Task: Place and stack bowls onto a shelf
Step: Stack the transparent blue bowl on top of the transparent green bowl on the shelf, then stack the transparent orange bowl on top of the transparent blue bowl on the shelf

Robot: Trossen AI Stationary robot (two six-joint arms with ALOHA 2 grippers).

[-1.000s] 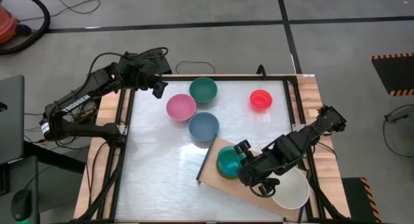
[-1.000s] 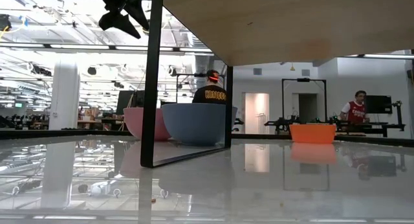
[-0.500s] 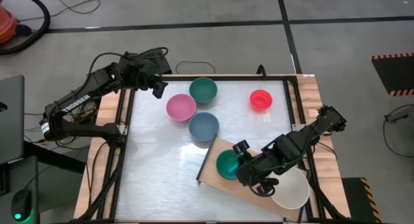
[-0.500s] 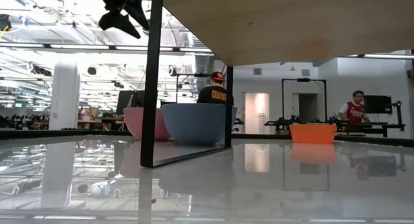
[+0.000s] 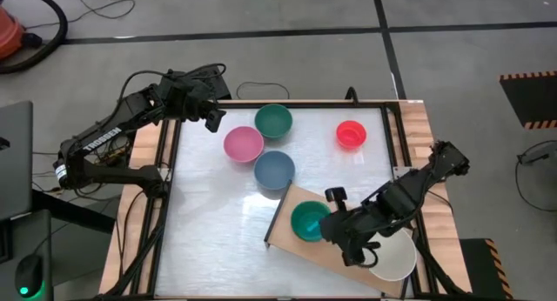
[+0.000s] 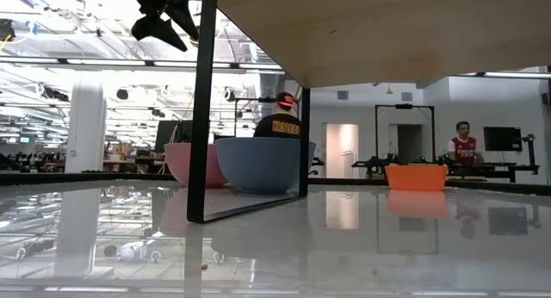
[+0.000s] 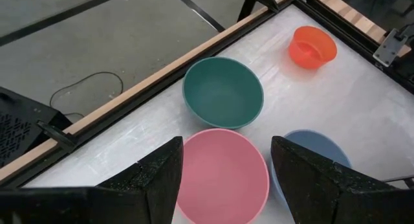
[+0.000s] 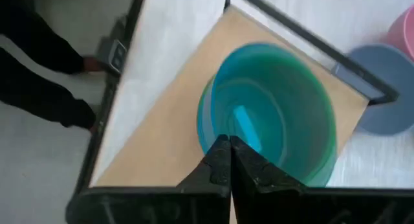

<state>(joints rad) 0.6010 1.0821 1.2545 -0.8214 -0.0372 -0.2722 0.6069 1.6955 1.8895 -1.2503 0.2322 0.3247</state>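
Open-plan robotics lab: beyond the tabletop [image 6: 344, 246], a wide hall with ceiling strip lights [image 6: 77, 64], a white column [image 6: 86, 126], equipment benches [image 6: 482, 169] and people [image 6: 280, 121] at work.

The desk [image 5: 218, 214] has a pale glossy top inside a dark frame with wooden side rails. Beyond its far edge a thin black cable [image 5: 261, 90] lies looped on the grey floor [image 5: 261, 14]. In the room behind, a person in a dark shirt [image 6: 277, 126] and another in red [image 6: 462, 147] stand well apart.
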